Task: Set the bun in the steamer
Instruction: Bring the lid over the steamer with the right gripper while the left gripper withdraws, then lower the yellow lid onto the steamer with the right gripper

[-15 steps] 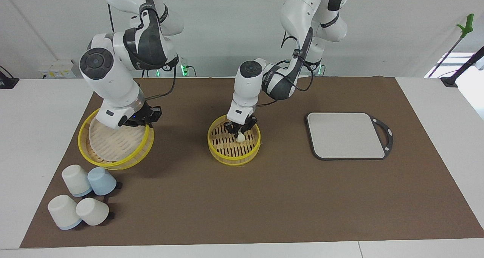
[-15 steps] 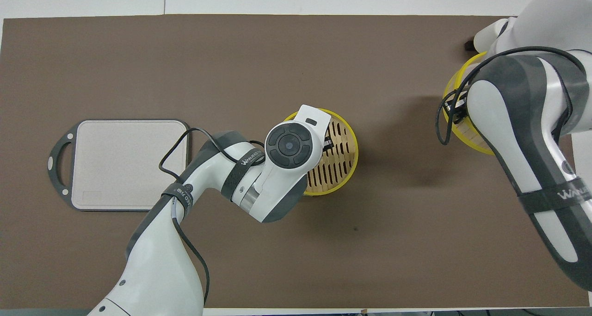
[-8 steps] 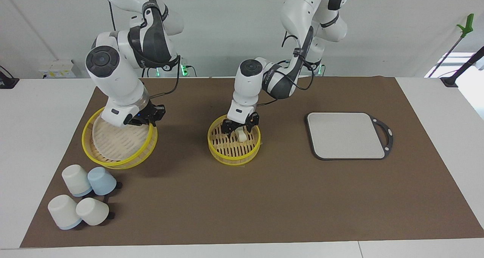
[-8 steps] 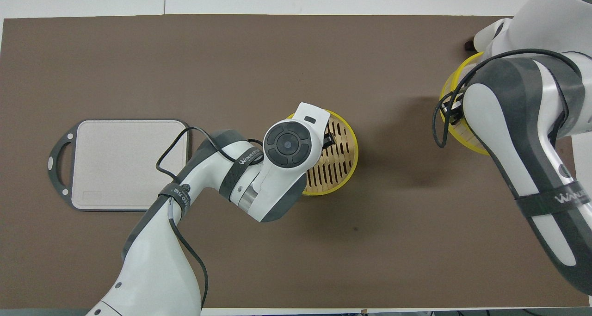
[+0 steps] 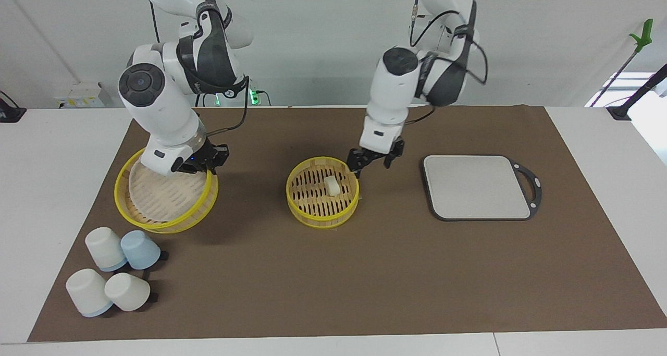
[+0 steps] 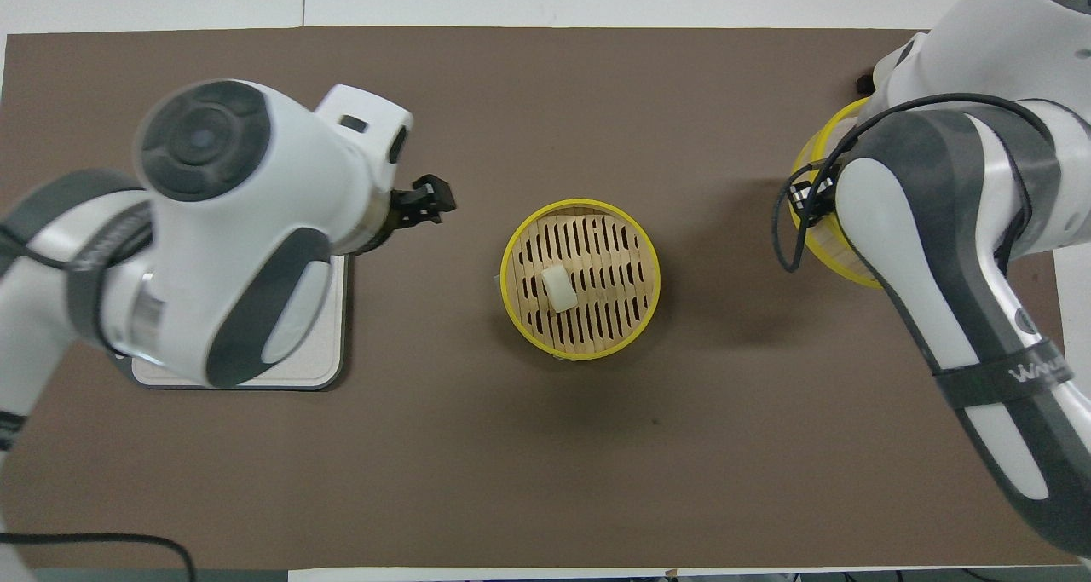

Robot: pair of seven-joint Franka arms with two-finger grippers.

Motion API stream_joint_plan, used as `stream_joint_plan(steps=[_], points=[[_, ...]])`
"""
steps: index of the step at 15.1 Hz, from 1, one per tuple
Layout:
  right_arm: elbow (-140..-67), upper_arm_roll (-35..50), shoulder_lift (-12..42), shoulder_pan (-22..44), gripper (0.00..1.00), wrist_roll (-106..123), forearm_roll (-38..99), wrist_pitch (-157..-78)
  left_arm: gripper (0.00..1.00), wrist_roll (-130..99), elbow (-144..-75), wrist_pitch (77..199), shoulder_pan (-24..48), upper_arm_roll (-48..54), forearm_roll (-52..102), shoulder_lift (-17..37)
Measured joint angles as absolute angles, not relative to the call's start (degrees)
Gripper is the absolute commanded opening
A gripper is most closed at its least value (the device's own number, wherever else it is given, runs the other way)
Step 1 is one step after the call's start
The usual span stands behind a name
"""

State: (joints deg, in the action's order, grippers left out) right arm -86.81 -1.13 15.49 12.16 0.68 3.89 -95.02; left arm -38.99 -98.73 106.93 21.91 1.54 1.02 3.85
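The right arm's grey wrist band, at the lower right of the overhead view, carries white lettering, only partly legible. The small cream-white oblong bun [image 5: 332, 185] [image 6: 559, 288] lies on the slatted floor of the round bamboo steamer basket with a yellow rim [image 5: 322, 216] [image 6: 649, 262] at frame centre. The left gripper [image 5: 371, 164] [image 6: 424, 210] hangs empty, fingers parted, between the basket and the flat grey board with a dark rim [image 5: 477, 187]. The right gripper [image 5: 200, 163] is clenched on the pale woven lid tier with a yellow rim [image 5: 165, 199] at centre left of the facing view.
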Motion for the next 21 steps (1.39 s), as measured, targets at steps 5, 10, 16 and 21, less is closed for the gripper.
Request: stream_joint_plan(steps=[5, 10, 16, 21], points=[[-85.7, -0.7, 18.5, 31.3, 0.0, -25.0, 4.0, -100.8, 1.0, -17.5, -98.9, 97.8, 8.7, 1.4, 1.0, -2.0], [-73.8, -1.0, 30.4, 39.1, 0.0, -34.8, -0.2, -101.3, 1.0, -7.4, -98.5, 95.7, 2.3, 1.4, 1.0, -2.5], [-74.4, -1.0, 32.0, 39.6, 0.0, -34.8, -0.6, -106.7, 1.0, -7.1, -96.1, 93.5, 2.1, 2.1, 1.0, -2.5], [-76.7, -1.0, 32.0, 41.2, 0.02, -36.2, -0.6, -108.6, 1.0, -7.0, -95.4, 91.8, 2.1, 2.2, 1.0, -2.4]])
